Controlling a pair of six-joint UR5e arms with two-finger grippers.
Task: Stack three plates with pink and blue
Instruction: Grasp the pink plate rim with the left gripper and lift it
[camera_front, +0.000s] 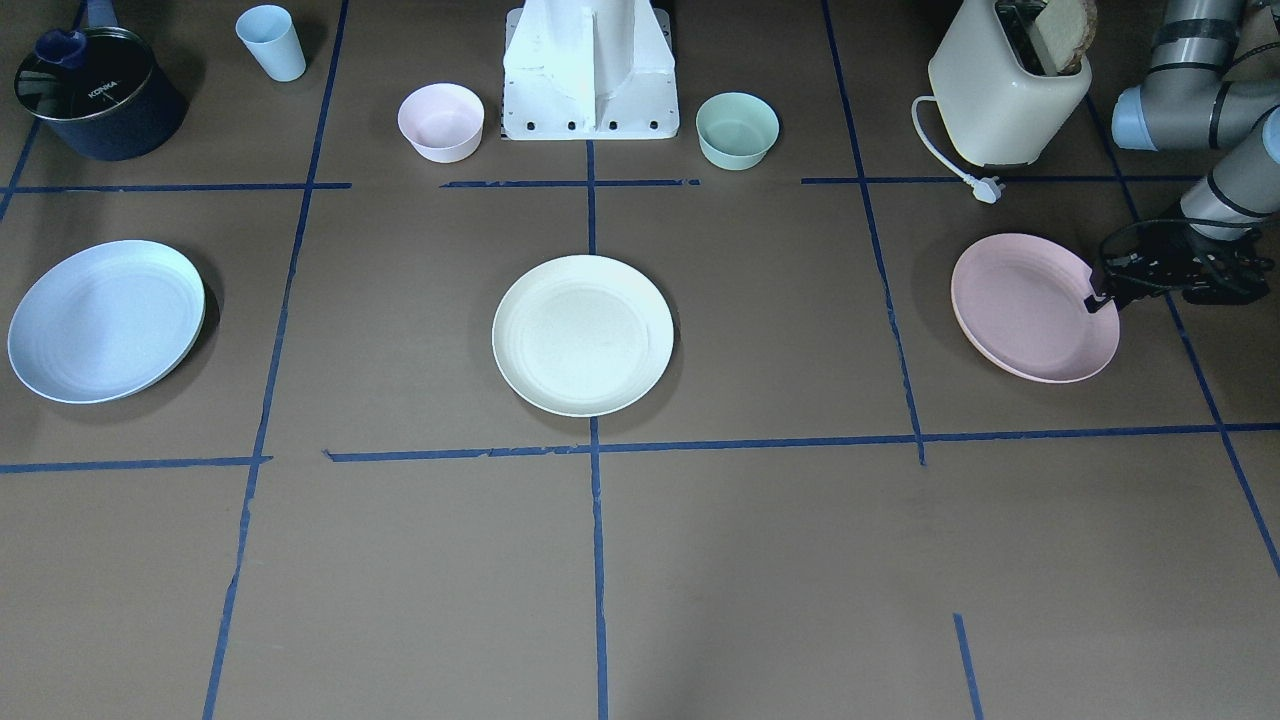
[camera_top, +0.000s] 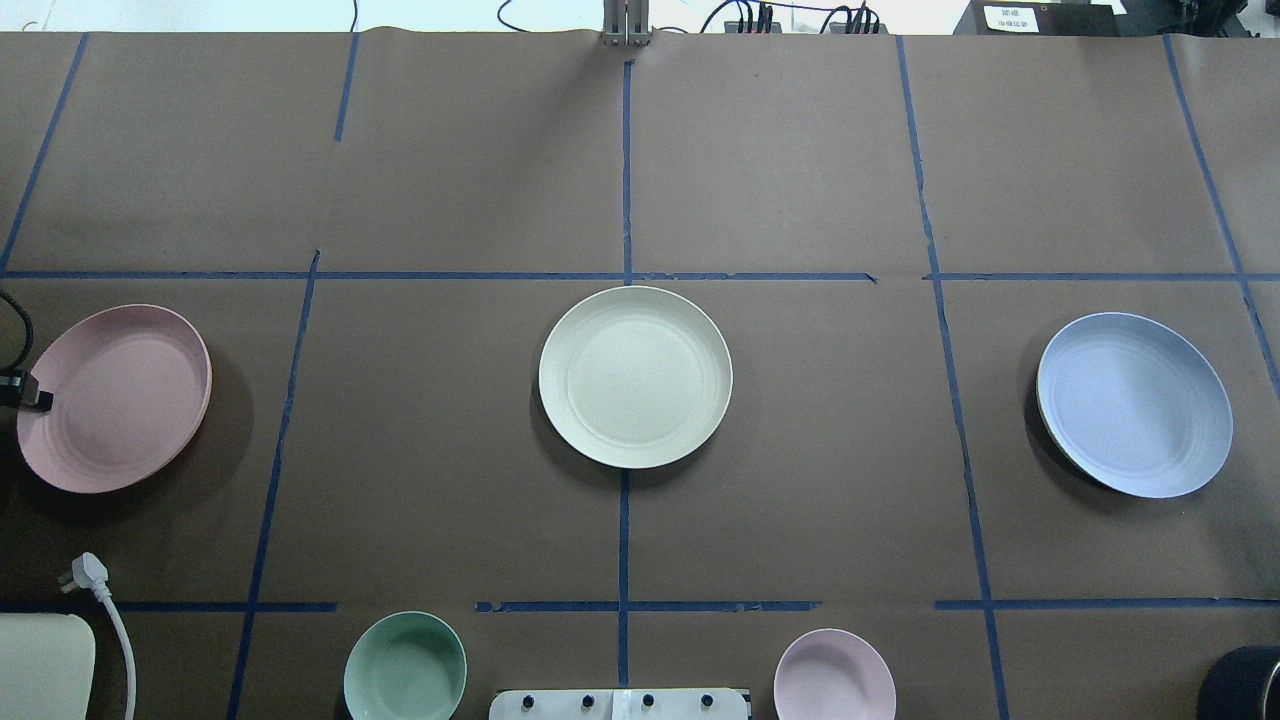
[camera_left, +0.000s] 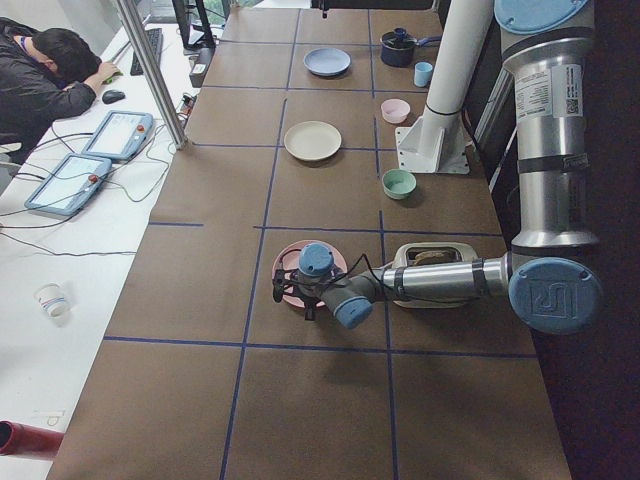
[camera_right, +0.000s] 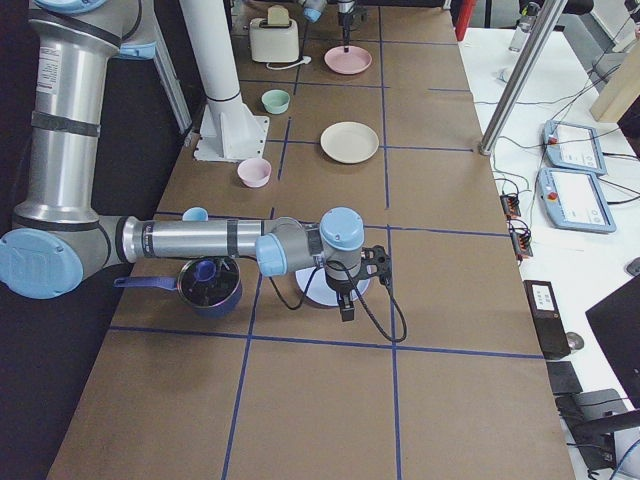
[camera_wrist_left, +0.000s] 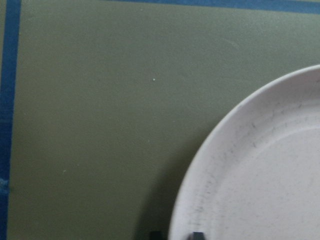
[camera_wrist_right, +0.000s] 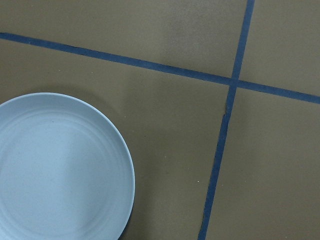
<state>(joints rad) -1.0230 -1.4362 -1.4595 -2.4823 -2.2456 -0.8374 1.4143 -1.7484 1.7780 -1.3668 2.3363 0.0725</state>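
Three plates not yet stacked, each well apart on brown paper-covered surface (camera_front: 760, 560).

Nearest action: left end effector (camera_wrist_left: 176, 234) at outer rim of pale pink round plastic plate (camera_front: 1030, 310). Fingertips sit either side of rim, still closing on it. Plate not yet lifted.

Step in hand, by my reading: first pick-up, pink.

Middle: cream-white round plastic plate (camera_front: 583, 335), nothing on it, likely stack base. Next move calls for lift without tipping, carry across to centre, level release.

Far end: light blue round plastic plate (camera_front: 105, 320). Right end effector (camera_right: 345, 305) above it; released or clenched, cannot tell.
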